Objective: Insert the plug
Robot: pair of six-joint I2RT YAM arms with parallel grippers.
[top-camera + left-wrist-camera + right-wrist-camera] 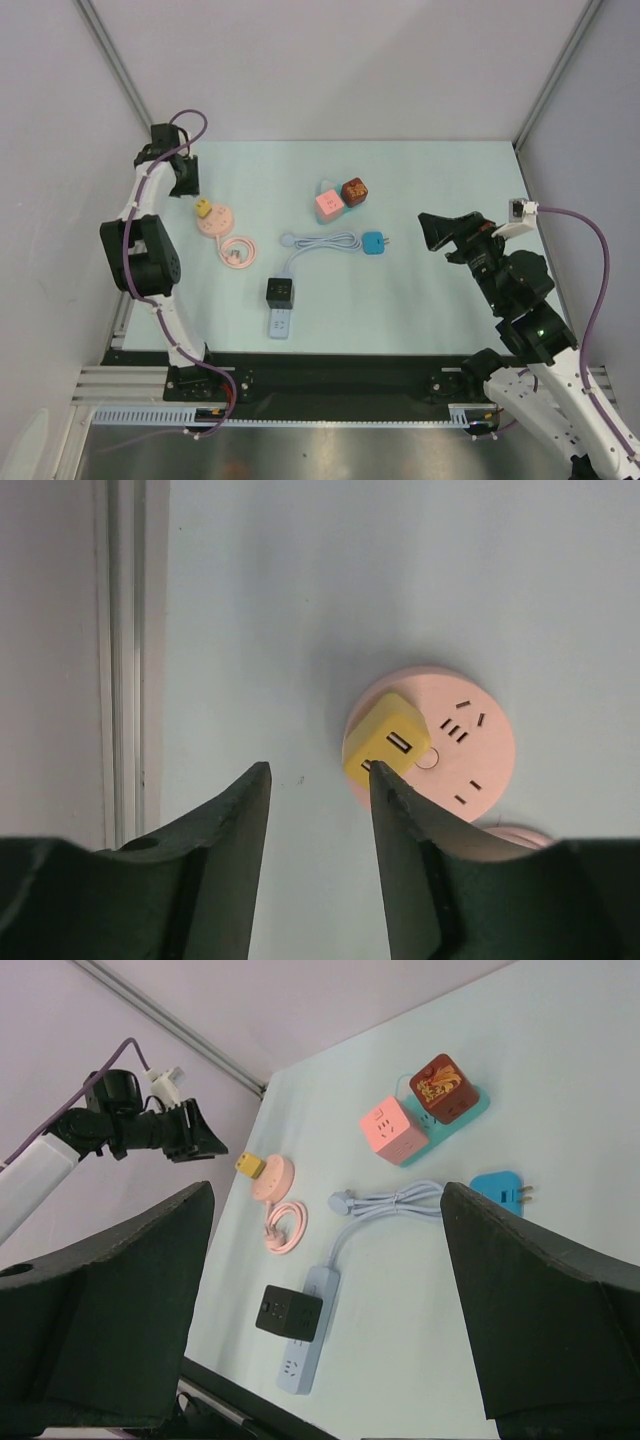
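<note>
Pale blue tabletop [420, 190]; yellow plug [388, 745] on pink socket [470, 750] just beyond left fingers [240, 830], half-open, empty

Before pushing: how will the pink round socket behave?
Probably slides rather than rolls: the pink round socket lies flat. The yellow cube plugged in near its edge likely weights that side, so it may tilt if lifted. Its coiled cord looks floppy and should trail behind.

Fixed overhead, left wrist close above pink socket [478, 755], right wrist wide oblique, socket shared
</note>
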